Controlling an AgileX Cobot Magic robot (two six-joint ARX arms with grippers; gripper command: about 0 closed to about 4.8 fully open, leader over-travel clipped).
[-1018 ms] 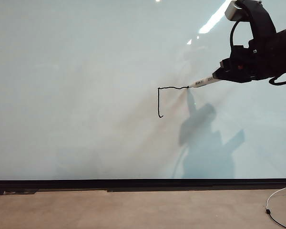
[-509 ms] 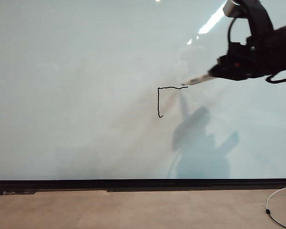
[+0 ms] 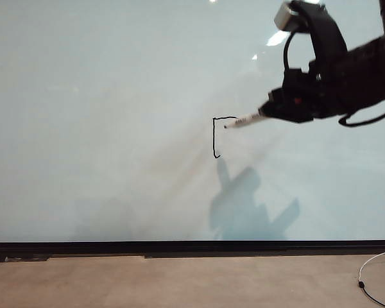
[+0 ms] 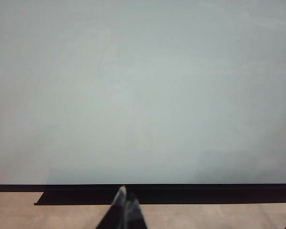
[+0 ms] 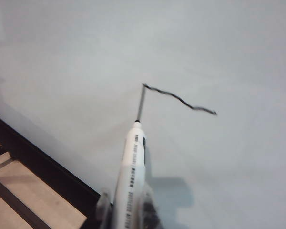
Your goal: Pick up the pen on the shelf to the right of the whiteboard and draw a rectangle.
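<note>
Moved: right gripper (image 3: 264, 113) w/ pen (image 3: 242, 120), pinched, back leftward over top stroke | rectangle (image 3: 217, 136) half-drawn mid-whiteboard (image 3: 102, 128) | next: finish remaining sides | left gripper (image 4: 126, 210) pressed together, near board's bottom edge.

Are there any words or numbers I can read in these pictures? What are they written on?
Nothing can be read for sure.
Pen, held in the right gripper: dark printed lettering along its barrel, too blurred to read.
Whiteboard: no words, only an unfinished black outline, two sides of the rectangle.
Left gripper: no label shows.
</note>
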